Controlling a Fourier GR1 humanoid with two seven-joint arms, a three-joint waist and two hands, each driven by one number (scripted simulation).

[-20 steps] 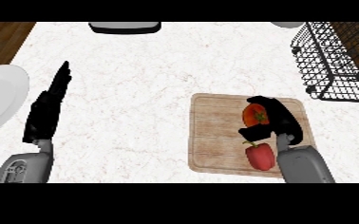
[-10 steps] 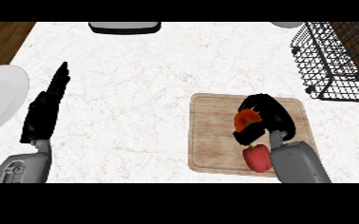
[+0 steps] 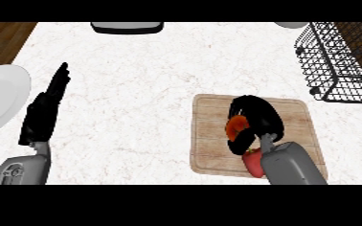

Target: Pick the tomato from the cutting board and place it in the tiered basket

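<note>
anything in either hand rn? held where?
Right robot hand is curled round the tomato on the cutting board, fingers over its top and side. Left robot hand holds nothing.

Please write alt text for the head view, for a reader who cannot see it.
The right hand curls around a tomato over a cutting board; a wire basket stands at the far right. The left hand rests open.

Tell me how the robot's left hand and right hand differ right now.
The left hand is open with straight fingers, holding nothing; the right hand is curled round the tomato. The left hand hangs over the bare counter at the view's left, while the right hand is over the cutting board. Both are black, on grey forearms.
</note>
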